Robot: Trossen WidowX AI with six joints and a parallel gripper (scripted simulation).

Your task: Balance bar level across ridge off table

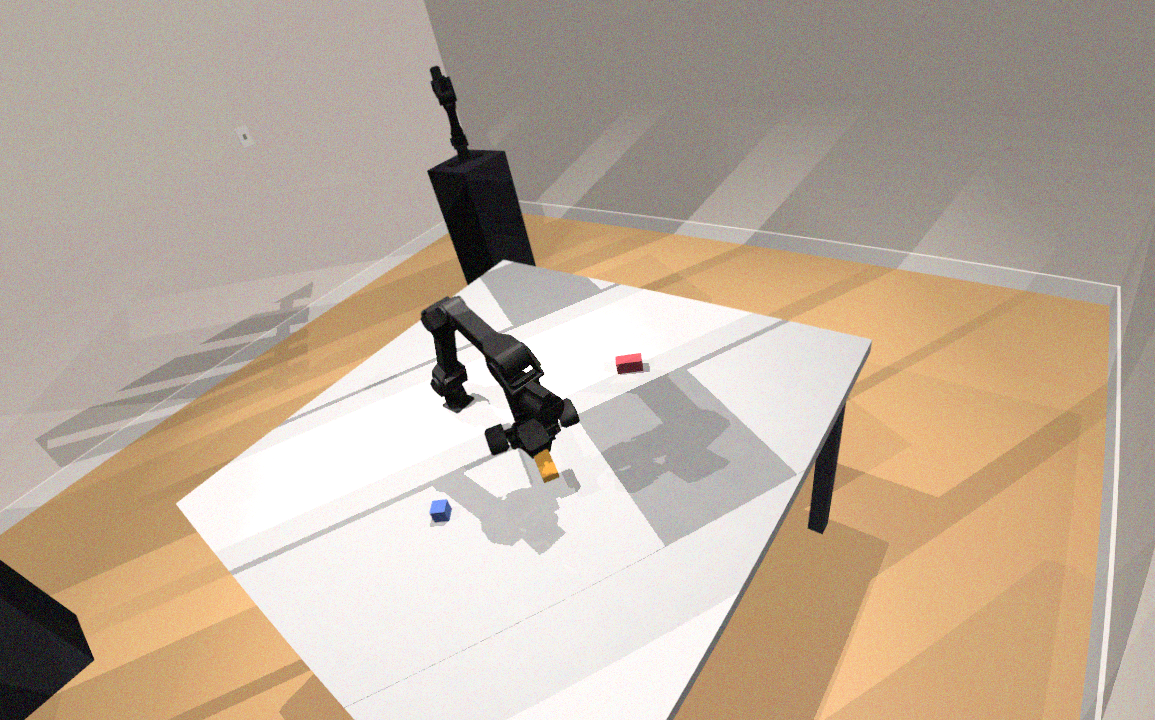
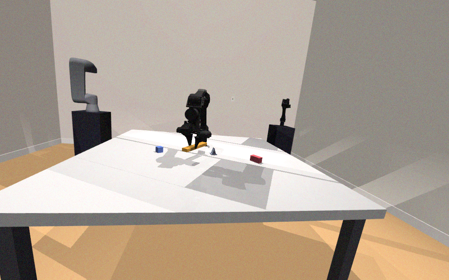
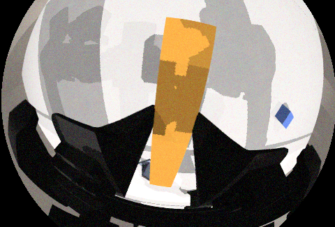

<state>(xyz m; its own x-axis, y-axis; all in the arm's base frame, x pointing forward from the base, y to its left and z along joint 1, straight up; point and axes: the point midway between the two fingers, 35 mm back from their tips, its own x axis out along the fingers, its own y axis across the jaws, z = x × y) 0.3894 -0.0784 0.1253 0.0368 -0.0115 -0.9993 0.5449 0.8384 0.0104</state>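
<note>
My gripper point(image 1: 543, 453) point(image 2: 193, 146) point(image 3: 175, 113) is shut on the long orange bar point(image 1: 547, 466) point(image 2: 202, 144) point(image 3: 185, 45), with one finger on each long side. The bar hangs a little above the white table point(image 1: 438, 608) point(image 2: 114, 195) and looks roughly level. Its shadow lies apart from it on the table. The ridge point(image 2: 213, 151) point(image 3: 145, 171) is a small dark grey wedge standing on the table, to the right of the bar in the exterior view. In the wrist view the bar's near end partly covers it. It is hidden behind the arm in the top view.
A blue cube point(image 1: 440, 510) point(image 2: 159, 149) point(image 3: 283, 116) and a red block point(image 1: 628, 363) point(image 2: 255, 159) lie on the table on opposite sides of the gripper. Two other arms, one grey point(image 2: 77, 79) and one black point(image 1: 449, 105) point(image 2: 283, 112), stand on pedestals beyond the table.
</note>
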